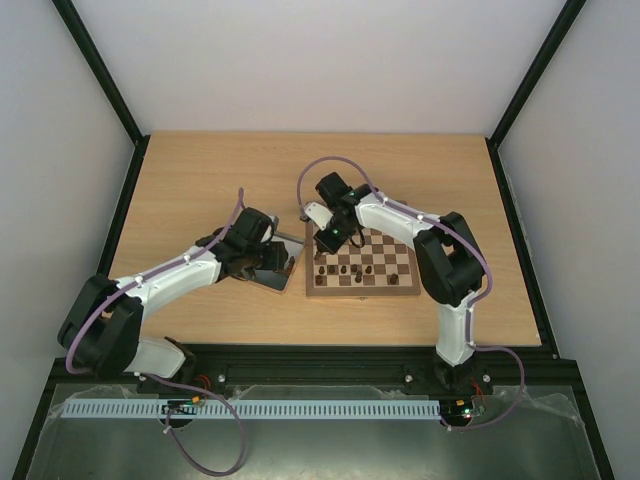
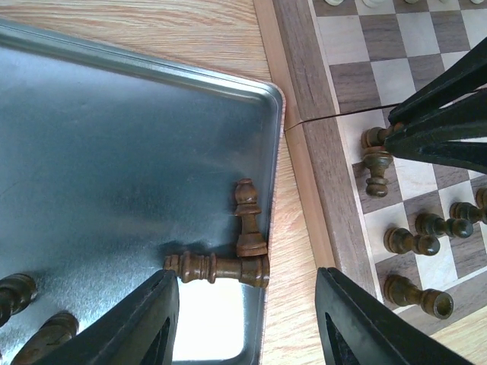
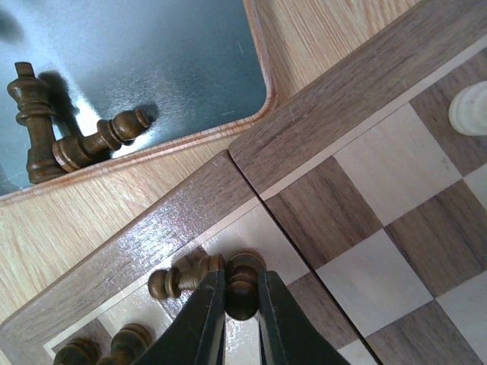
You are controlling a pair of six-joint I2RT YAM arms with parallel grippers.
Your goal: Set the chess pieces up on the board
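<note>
My right gripper is shut on a dark brown pawn that stands on a pale square at the left edge of the board. A second dark pawn lies tipped over right beside it. In the top view the right gripper is over the board's left edge, where several dark pieces stand. My left gripper is open and empty above the tray's corner, over two lying dark pieces.
The shiny metal tray lies just left of the board and holds more dark pieces at its lower left. A cream piece stands on the board's far side. The two grippers are close together.
</note>
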